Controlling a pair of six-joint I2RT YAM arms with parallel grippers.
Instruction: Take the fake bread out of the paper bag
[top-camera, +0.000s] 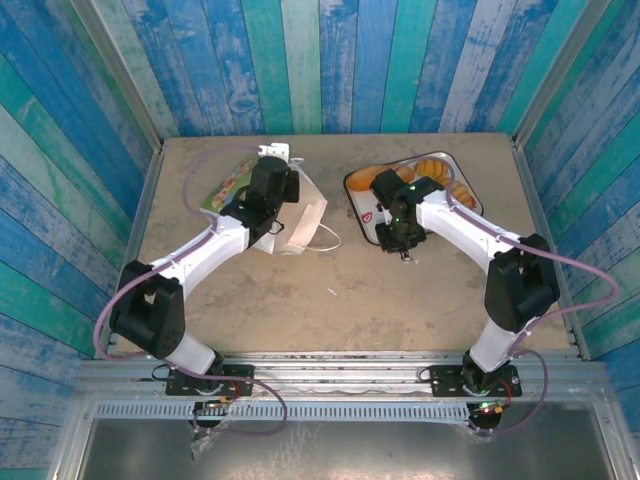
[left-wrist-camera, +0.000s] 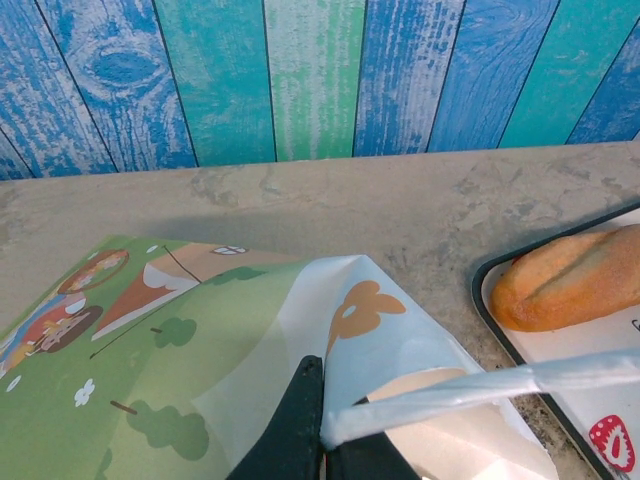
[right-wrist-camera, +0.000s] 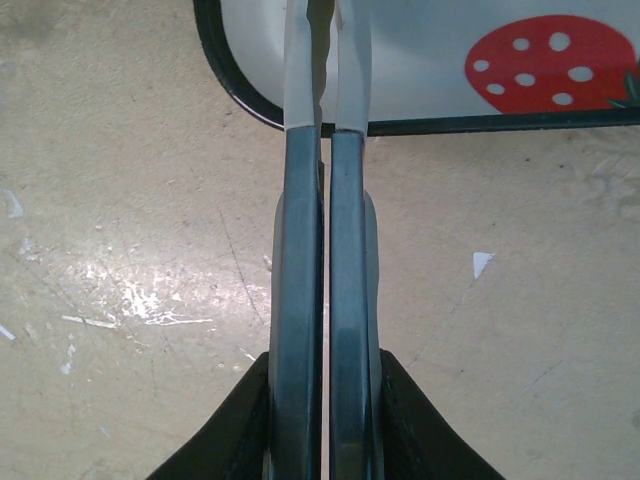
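Fake bread (top-camera: 432, 165): glossy golden-orange pieces sat on the strawberry-printed tray (top-camera: 352, 190), far right of centre on the table (top-camera: 350, 310). Paper bag (top-camera: 305, 215): white, crumpled, with a loop handle (top-camera: 328, 240) trailing toward the near side. It was left of the tray and partly under the left arm. Bag and tray were apart.

Top view gave the layout only. Both sets of fingertips were hidden under the wrists, and the bag's inside couldn't be read.

Left wrist view filled in the grip. The left gripper (left-wrist-camera: 320, 415) was clenched on the bag (left-wrist-camera: 400, 340) at its rim, with the white handle strip (left-wrist-camera: 500, 385) running out to the right from between the fingers. The orange logo on the bag showed here. So did the bag's green cartoon-printed side (left-wrist-camera: 150, 370) to the left, and one oval roll (left-wrist-camera: 570, 280), with a slash along its top, on the tray's left end (left-wrist-camera: 481, 290).

Right wrist view: the right gripper (right-wrist-camera: 325, 420) was clamped around metal tongs (right-wrist-camera: 305, 250), the arms squeezed nearly together. The tong tips were over the tray's near edge (right-wrist-camera: 480, 125), beside a red strawberry print (right-wrist-camera: 555, 60). Nothing sat between the tips.
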